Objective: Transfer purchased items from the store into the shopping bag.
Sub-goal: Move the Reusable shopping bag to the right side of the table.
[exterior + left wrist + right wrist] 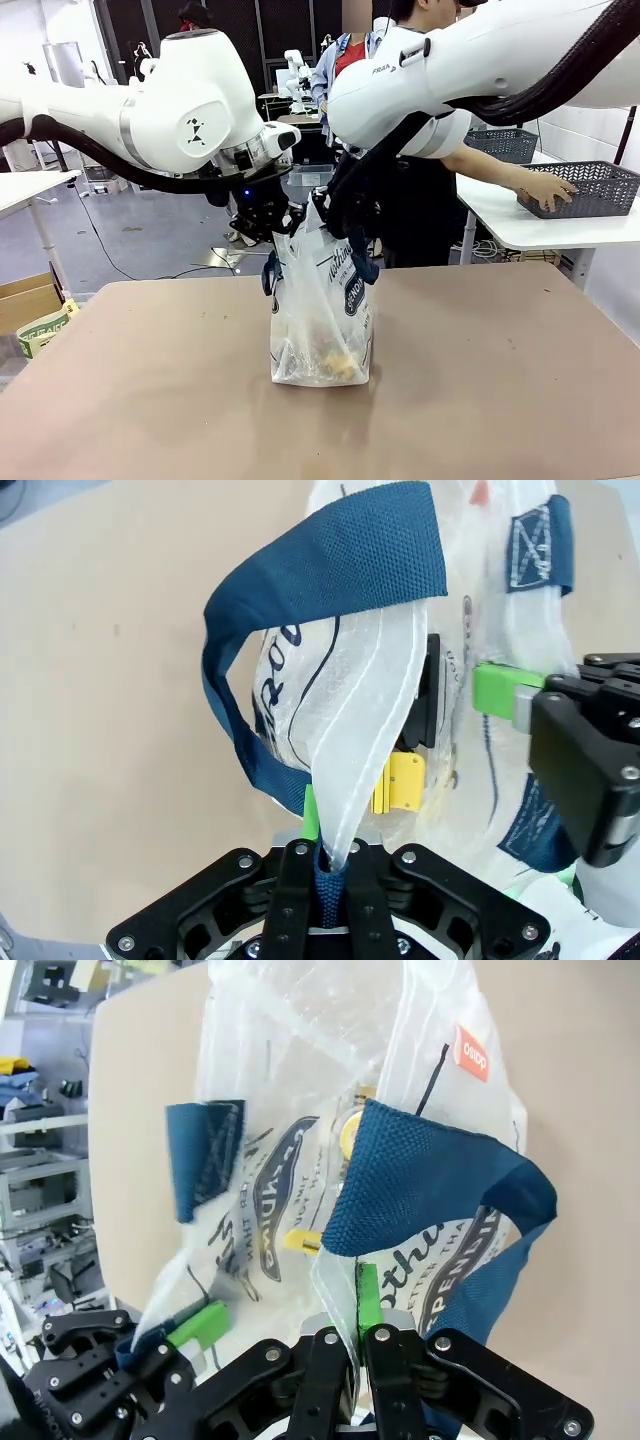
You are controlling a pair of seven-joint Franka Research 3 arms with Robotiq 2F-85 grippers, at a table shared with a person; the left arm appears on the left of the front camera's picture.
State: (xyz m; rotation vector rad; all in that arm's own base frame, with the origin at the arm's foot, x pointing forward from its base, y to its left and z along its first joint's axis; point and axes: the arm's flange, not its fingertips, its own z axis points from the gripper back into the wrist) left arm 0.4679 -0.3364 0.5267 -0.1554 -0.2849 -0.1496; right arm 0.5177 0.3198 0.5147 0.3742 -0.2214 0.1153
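Note:
The shopping bag (320, 310), translucent with navy straps, stands upright mid-table. My left gripper (283, 222) is shut on its left top rim, and my right gripper (338, 215) is shut on the right top rim, holding the mouth apart. In the left wrist view the left gripper (325, 865) pinches the plastic rim and strap, with a yellow item (405, 783) and a black item (432, 705) inside the bag. In the right wrist view the right gripper (360, 1335) clamps the rim under a navy strap (430, 1175). The store (590, 187), a dark grey basket, sits on a white side table with a person's hand (545, 190) on it.
A second dark basket (505, 143) stands farther back on the white side table (560, 225). Both white arms meet above the bag. The tan tabletop (500, 380) spreads bare around the bag. A cardboard box (30, 300) sits on the floor at the left.

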